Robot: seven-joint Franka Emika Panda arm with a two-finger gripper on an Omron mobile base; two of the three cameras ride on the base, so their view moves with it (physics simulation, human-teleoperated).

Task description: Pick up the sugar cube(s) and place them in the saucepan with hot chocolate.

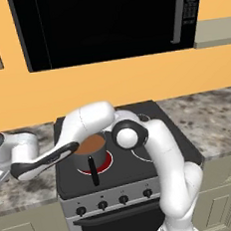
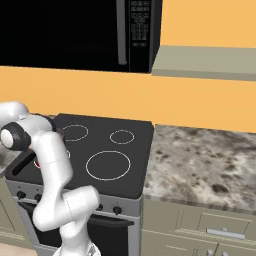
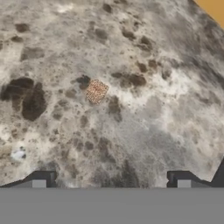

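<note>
Over the speckled counter, left of the stove.

From the left base view, my arm reaches left past the saucepan (image 1: 90, 149), which sits on a glowing burner of the black stove (image 1: 157, 114) under the microwave (image 1: 103, 21). The right base view shows granite counter (image 2: 205, 160) and orange wall. In my hand view, one sugar cube (image 3: 96, 91) lies on the mottled stone, ahead of my gripper (image 3: 111, 180), fingers spread apart.
</note>
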